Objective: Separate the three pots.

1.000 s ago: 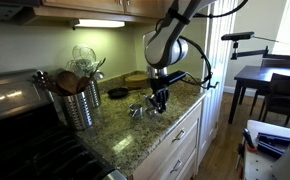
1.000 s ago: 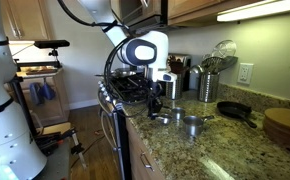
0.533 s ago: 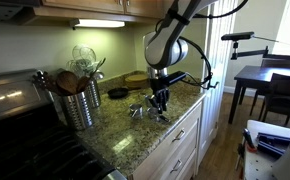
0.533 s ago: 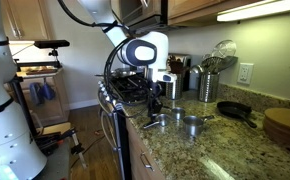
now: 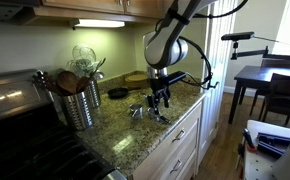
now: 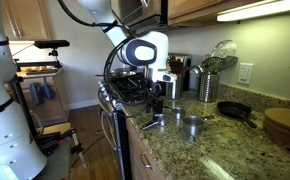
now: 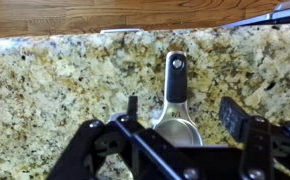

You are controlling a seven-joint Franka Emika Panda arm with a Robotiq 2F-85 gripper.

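In the wrist view a small shiny pot [image 7: 177, 120] with a short handle [image 7: 175, 72] sits on the speckled granite counter [image 7: 55, 80], handle pointing away from me. My gripper [image 7: 182, 112] is open, a finger [image 7: 233, 113] standing apart on each side of the pot and not touching it. Both exterior views show the gripper [image 5: 158, 98] [image 6: 153, 101] hanging low over the counter near its front edge. The silver pots [image 5: 138, 111] [image 6: 160, 121] lie close together beneath it, and another pot [image 6: 192, 124] sits a little apart.
A tall ribbed steel canister [image 5: 79, 103] [image 6: 207, 86] with wooden spoons stands by the stove [image 5: 25, 140]. A black skillet [image 6: 235, 111] [image 5: 118, 93] and a round wooden board [image 6: 283, 125] lie further along the counter. The counter's front edge is close to the pots.
The jaws have gone from shut to wide open, letting go of the pot below them. The arm has barely moved.
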